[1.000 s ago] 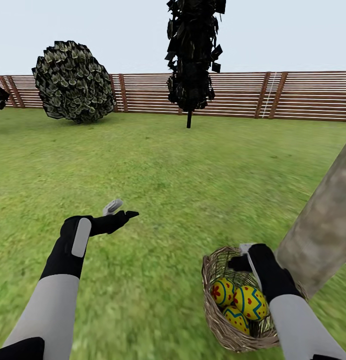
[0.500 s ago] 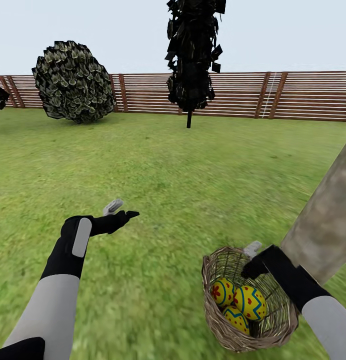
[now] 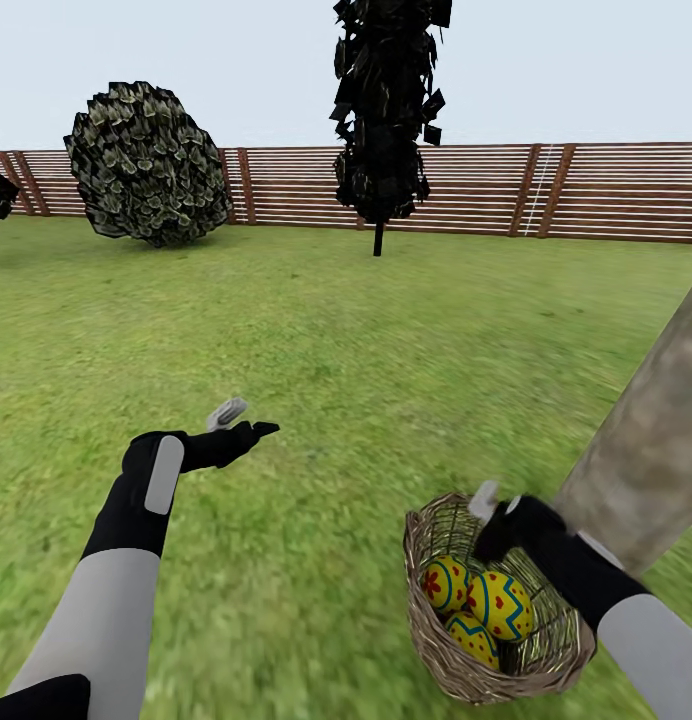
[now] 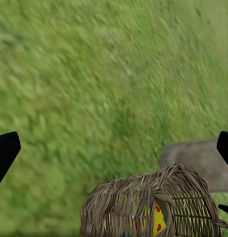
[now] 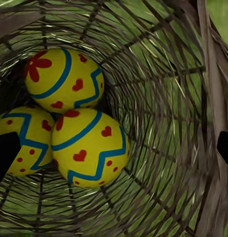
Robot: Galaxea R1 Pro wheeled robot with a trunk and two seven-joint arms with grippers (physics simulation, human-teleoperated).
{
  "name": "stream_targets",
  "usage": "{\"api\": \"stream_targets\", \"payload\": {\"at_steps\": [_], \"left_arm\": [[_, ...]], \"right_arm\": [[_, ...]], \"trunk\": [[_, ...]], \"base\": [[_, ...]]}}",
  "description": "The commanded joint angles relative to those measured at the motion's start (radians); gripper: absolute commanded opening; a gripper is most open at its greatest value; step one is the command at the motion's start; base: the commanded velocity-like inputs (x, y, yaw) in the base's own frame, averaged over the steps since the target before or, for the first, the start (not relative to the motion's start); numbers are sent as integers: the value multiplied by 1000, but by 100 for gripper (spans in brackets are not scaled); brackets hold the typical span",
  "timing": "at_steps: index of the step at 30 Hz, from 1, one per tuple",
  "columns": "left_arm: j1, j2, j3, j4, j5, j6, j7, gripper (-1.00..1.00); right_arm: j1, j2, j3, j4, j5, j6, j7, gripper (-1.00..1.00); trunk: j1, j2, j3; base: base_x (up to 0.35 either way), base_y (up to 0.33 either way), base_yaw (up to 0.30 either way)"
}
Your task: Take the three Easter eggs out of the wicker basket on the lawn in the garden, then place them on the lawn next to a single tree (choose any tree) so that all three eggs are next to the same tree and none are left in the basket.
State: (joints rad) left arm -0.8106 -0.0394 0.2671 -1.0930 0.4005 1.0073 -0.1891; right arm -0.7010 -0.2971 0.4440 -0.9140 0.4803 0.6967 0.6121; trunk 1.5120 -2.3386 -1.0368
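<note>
Low in the right of the head view, the right gripper (image 3: pixel 494 512) hangs over the far rim of the wicker basket (image 3: pixel 436 640), fingers parted and nothing between them. All three Easter eggs (image 3: pixel 491 608) lie inside, packed against the near wall. The tree (image 3: pixel 651 460) stands just behind the basket, so the arm has little room on that side; a wide swing could strike the trunk. Open lawn (image 3: pixel 386 350) spreads to the left and ahead. The left gripper (image 3: pixel 241 420) hovers over bare grass at centre left, open and empty, well apart from the basket.

Across the left wrist view, the basket (image 4: pixel 143 207) sits at the bottom edge with the trunk (image 4: pixel 198 160) just behind it, and grass everywhere else.

Down the right wrist view, the eggs (image 5: pixel 86 145) touch one another at the basket's (image 5: pixel 163 98) bottom. Dark fingertips (image 5: pixel 5 153) show at both side edges, wide apart. Closing on the middle egg may push its neighbours aside, or a finger may snag the lattice and tip the light basket.
</note>
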Motion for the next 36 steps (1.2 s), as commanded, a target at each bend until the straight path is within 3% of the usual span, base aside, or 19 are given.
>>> {"api": "stream_targets", "payload": {"at_steps": [1,2,5,10,14,27,30,32,36], "left_arm": [[-1,-2,4,0,-9,5,-10,100],[-1,-5,3,0,-9,5,-10,100],[-1,-7,3,1,-9,5,-10,100],[-1,-8,3,1,-9,5,-10,100],[-1,-9,3,1,-9,5,-10,100],[-1,-11,3,1,-9,5,-10,100],[-1,-11,3,2,-9,5,-10,100],[-1,-11,3,2,-9,4,-10,100],[-1,-11,3,2,-9,5,-10,100]], "right_arm": [[-1,-2,9,0,11,-15,9,100],[0,-2,16,6,10,-67,9,100],[1,-1,20,18,11,-103,10,100],[5,1,24,37,11,-110,13,100],[6,2,27,71,13,-109,42,100],[6,-5,31,105,18,-109,46,100],[6,-7,33,116,45,-111,46,100],[6,-5,33,117,95,-115,46,100],[6,-4,34,114,104,-118,46,100]], "trunk": [[0,0,-1],[0,0,-1],[4,-7,-4],[23,-42,-20],[23,-42,-20],[23,-42,-20],[34,-63,-29],[42,-77,-35],[57,-105,-48]], "base": [[0,0,0],[0,0,0],[0,0,0],[0,0,0],[0,0,0],[0,0,0],[0,0,0],[0,0,0],[0,0,0]]}}
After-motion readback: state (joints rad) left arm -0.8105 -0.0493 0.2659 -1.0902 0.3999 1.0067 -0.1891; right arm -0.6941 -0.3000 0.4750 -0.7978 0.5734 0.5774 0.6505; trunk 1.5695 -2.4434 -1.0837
